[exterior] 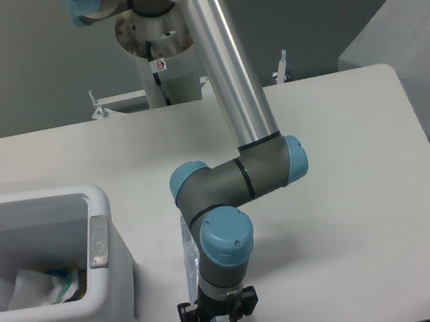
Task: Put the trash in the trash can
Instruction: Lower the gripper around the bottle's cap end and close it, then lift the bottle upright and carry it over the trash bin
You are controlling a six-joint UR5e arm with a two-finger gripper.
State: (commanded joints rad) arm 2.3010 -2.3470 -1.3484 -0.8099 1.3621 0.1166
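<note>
A white table (347, 190) seen from above and in front; 1 robot arm (222, 72) reaches down from a pedestal at the back, its silver upper tube running to grey and blue wrist joints near the front edge.

The bin (103, 249) stands at the left of the table, open at the top, with a grey handle piece on its right rim. Inside it, low against the near wall, lies the wrapper (56, 286), crumpled white with a green strip showing; so 1 of the 2 pieces of trash appears to be already in.

The second wrapper is not in yet; it lies lengthwise on the table just right of the bin, clear and crinkled, largely covered by the wrist, so only its left side and upper end show.

The gripper (220, 319) points down at a slight tilt over the near end of the second wrapper, close to the table surface; its 2 black fingers stand visibly apart, with a gap between them. Whether they already straddle or touch the second wrapper cannot be told from this angle, since clear plastic against black fingers is hard to read; nothing looks pinched.

By this reading the task is about half done; what is left is to close on the second wrapper, lift it, carry it left over the rim and let it drop in.
</note>
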